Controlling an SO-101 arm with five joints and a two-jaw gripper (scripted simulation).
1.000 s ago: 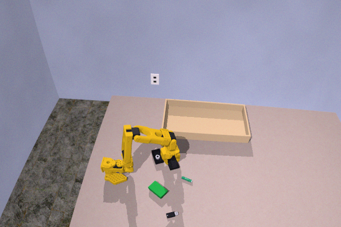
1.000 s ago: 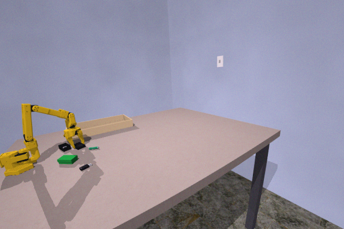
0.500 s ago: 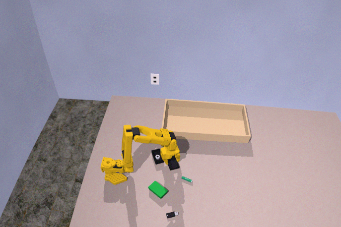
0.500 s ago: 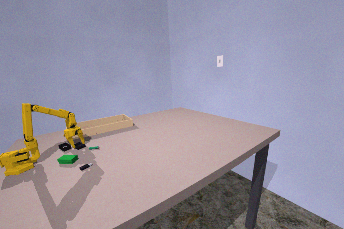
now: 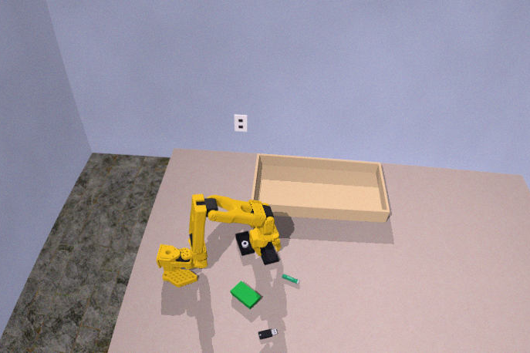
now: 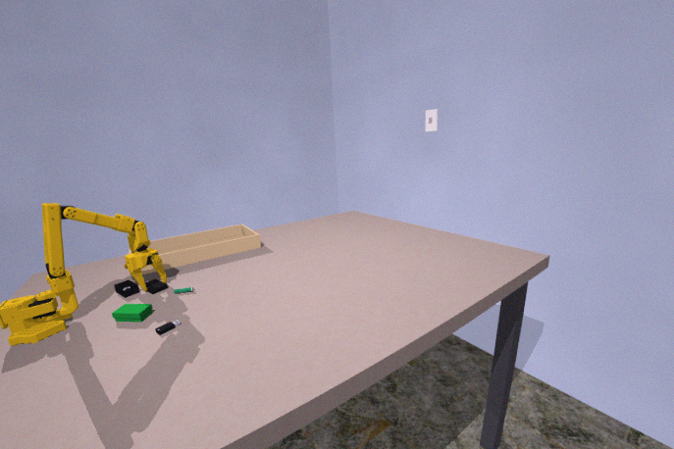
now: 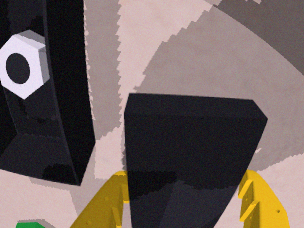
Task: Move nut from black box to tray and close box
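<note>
The black box's base (image 5: 241, 235) (image 6: 128, 294) (image 7: 72, 130) stands open side up on the table, uncovered. The nut (image 5: 242, 243) (image 7: 38, 65) lies inside it. The black lid (image 5: 270, 257) (image 6: 156, 287) (image 7: 190, 135) lies apart from the base, on the table beside it, its flat top up. My gripper (image 5: 268, 250) (image 6: 154, 285) (image 7: 184, 172) points down with one finger on each side of the lid. It is slightly open, with a narrow gap at the right finger in the wrist view. The wooden tray (image 5: 323, 212) (image 6: 215, 255) is empty. The lid's underside is hidden.
A closed green box (image 5: 245, 294) (image 6: 131, 312) (image 7: 30, 225) stands nearer the front. A small green cylinder (image 5: 290, 278) (image 6: 182, 289) lies in front of the lid, off to its right. A black USB stick (image 5: 267, 334) (image 6: 167, 327) lies in front of the green box. The wall stands behind the tray.
</note>
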